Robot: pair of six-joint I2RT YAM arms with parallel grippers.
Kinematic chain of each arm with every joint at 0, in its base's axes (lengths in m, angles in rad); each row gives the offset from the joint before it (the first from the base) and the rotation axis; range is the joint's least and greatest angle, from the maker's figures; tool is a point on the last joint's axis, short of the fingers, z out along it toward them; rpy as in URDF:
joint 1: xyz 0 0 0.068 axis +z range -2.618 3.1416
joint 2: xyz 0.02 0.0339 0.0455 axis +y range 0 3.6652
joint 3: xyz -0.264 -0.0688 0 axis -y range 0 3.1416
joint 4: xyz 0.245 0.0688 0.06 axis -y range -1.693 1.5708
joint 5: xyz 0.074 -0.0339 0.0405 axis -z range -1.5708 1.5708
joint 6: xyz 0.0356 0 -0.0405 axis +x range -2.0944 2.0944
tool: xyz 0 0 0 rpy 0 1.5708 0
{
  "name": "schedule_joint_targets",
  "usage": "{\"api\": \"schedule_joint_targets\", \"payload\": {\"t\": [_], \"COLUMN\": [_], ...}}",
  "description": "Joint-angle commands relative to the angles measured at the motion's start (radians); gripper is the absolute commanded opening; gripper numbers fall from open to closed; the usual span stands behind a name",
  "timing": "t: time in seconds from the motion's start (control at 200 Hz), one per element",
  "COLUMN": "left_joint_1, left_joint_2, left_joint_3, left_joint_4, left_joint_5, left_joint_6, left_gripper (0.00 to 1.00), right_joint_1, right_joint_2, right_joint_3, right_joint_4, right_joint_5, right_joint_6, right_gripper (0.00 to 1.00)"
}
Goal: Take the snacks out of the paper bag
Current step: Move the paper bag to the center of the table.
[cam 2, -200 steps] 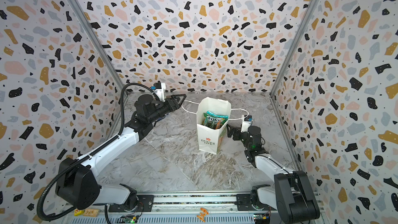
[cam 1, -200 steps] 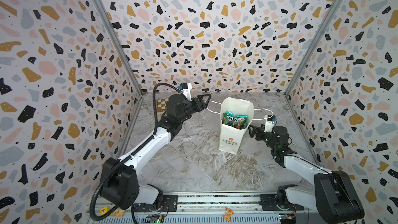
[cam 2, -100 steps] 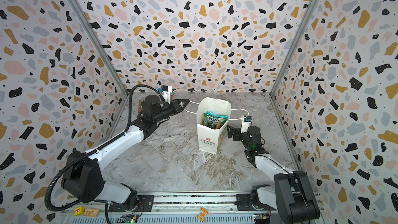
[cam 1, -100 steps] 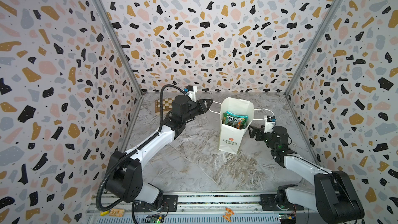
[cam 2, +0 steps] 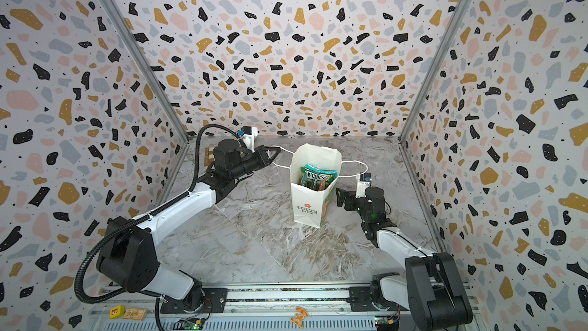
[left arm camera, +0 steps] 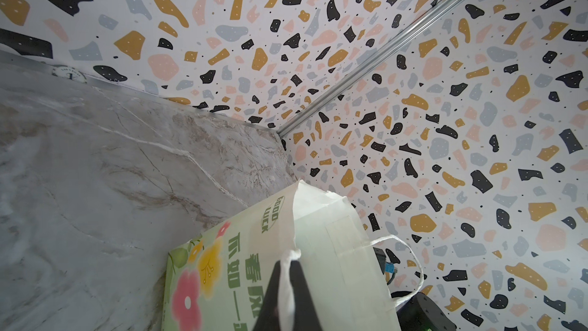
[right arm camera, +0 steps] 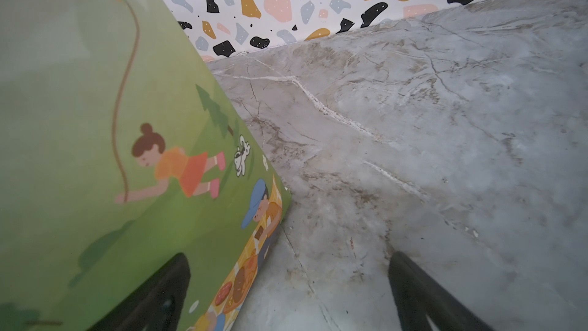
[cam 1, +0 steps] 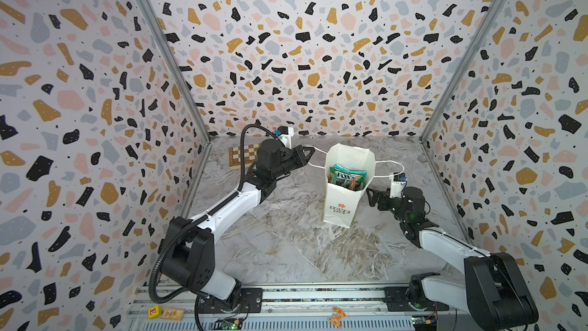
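The white paper bag (cam 1: 342,200) (cam 2: 308,202) stands upright and open mid-table. Green and teal FOX'S snacks (cam 1: 347,176) (cam 2: 318,176) stick up inside its mouth. My left gripper (cam 1: 310,153) (cam 2: 276,153) is at the bag's far-left side, shut on the bag's white cord handle (left arm camera: 285,284). The left wrist view shows the cord pinched between the black fingers, with the bag (left arm camera: 318,234) just beyond. Low at the bag's right side, my right gripper (cam 1: 370,197) (cam 2: 339,197) (right arm camera: 289,269) is open and holds nothing. The bag's green picture side (right arm camera: 95,122) fills much of the right wrist view.
A small chessboard (cam 1: 240,156) (cam 2: 209,154) lies at the back left, behind my left arm. Terrazzo-patterned walls close in the table on three sides. A yellow block (cam 1: 154,311) and an orange piece (cam 1: 337,315) sit on the front rail.
My left gripper has moved right towards the bag and closed on its cord handle. The right arm and the bag have not moved.
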Motion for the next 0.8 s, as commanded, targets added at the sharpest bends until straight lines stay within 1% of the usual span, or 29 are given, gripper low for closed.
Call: {"api": "schedule_joint_targets", "payload": {"t": [0.0, 0.18, 0.335, 0.421, 0.611, 0.796], "left_joint_1": [-0.004, 0.009, 0.031, 0.043, 0.084, 0.119], "left_joint_2": [-0.011, -0.045, -0.061, -0.054, -0.048, -0.044], "left_joint_3": [0.056, 0.099, 0.141, 0.185, 0.277, 0.369], "left_joint_4": [0.004, -0.099, -0.152, -0.205, -0.302, -0.395], "left_joint_5": [-0.017, -0.079, -0.093, -0.087, -0.058, -0.05], "left_joint_6": [0.048, 0.127, 0.179, 0.221, 0.314, 0.403], "left_gripper": [0.0, 0.0, 0.0, 0.0, 0.0, 0.0], "right_joint_1": [0.007, 0.031, 0.067, 0.087, 0.192, 0.295], "right_joint_2": [-0.001, 0.021, 0.052, 0.088, 0.173, 0.291], "right_joint_3": [0.02, 0.036, 0.047, 0.061, 0.095, 0.164], "right_joint_4": [-0.03, -0.044, -0.045, -0.034, 0.044, 0.124], "right_joint_5": [-0.001, -0.017, -0.039, -0.088, -0.121, -0.138], "right_joint_6": [-0.013, -0.014, -0.014, -0.002, 0.024, 0.064], "right_gripper": [0.99, 0.99, 1.0, 0.96, 0.93, 0.91]}}
